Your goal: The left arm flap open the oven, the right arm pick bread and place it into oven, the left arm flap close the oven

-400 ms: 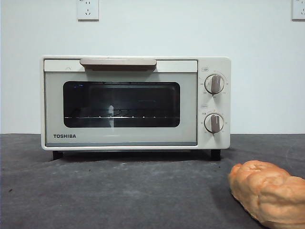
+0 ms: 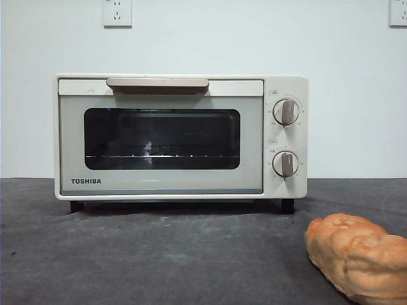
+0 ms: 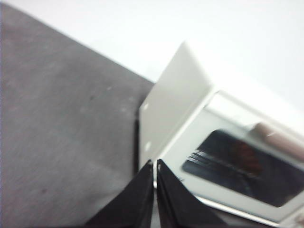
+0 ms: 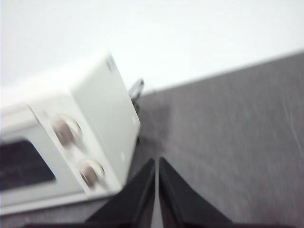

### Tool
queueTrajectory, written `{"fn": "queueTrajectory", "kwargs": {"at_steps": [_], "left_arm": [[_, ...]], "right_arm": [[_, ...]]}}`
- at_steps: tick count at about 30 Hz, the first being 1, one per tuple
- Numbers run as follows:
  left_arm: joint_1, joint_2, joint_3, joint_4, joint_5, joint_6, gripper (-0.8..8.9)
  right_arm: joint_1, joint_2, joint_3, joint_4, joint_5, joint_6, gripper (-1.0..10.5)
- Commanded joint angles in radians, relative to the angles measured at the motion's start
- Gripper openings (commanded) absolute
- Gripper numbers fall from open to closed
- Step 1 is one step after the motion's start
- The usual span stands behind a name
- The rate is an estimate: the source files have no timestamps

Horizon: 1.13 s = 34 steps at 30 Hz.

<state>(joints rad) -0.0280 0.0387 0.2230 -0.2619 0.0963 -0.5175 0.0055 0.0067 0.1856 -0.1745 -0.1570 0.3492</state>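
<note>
The cream-white oven point(image 2: 181, 136) stands at the back of the dark table with its door closed, beige handle point(image 2: 158, 84) along the top edge and two knobs on its right side. A golden-orange knobbly bread point(image 2: 358, 255) lies on the table near the front right, cut off by the picture's edge. Neither arm shows in the front view. My left gripper point(image 3: 155, 164) hangs shut and empty off the oven point(image 3: 209, 142) on its left side. Off the knob side of the oven point(image 4: 71, 137), my right gripper point(image 4: 156, 161) is shut and empty too; the bread is out of both wrist views.
The dark grey tabletop point(image 2: 159, 254) stretches in front of the oven. A white wall with two power sockets point(image 2: 117, 13) stands behind. A cable or plug point(image 4: 136, 89) shows behind the oven's back corner in the right wrist view.
</note>
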Motion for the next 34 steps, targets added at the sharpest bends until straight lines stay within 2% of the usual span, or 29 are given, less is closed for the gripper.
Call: {"fn": "queueTrajectory", "kwargs": {"at_steps": [1, 6, 10, 13, 18, 23, 27, 34], "left_arm": [[0.002, 0.039, 0.075, -0.03, 0.01, 0.008, 0.16], [0.002, 0.147, 0.228, -0.126, 0.044, 0.092, 0.16], [0.002, 0.255, 0.348, -0.207, 0.115, 0.182, 0.16], [0.002, 0.341, 0.433, -0.286, 0.178, 0.251, 0.16], [-0.003, 0.48, 0.555, -0.423, 0.313, 0.37, 0.16], [-0.028, 0.578, 0.647, -0.541, 0.408, 0.463, 0.16], [-0.057, 0.614, 0.698, -0.611, 0.432, 0.51, 0.16], [-0.079, 0.613, 0.708, -0.619, 0.433, 0.515, 0.16]], "right_arm": [[0.0, 0.011, 0.061, -0.008, 0.0, 0.01, 0.1], [0.0, 0.089, 0.201, -0.082, -0.002, -0.012, 0.1], [0.0, 0.193, 0.324, -0.196, -0.034, -0.075, 0.1], [0.0, 0.283, 0.412, -0.29, -0.115, -0.139, 0.1], [0.002, 0.444, 0.549, -0.457, -0.299, -0.244, 0.1], [0.029, 0.567, 0.648, -0.606, -0.418, -0.33, 0.1], [0.069, 0.623, 0.688, -0.7, -0.481, -0.383, 0.1], [0.129, 0.639, 0.694, -0.743, -0.482, -0.413, 0.1]]}}
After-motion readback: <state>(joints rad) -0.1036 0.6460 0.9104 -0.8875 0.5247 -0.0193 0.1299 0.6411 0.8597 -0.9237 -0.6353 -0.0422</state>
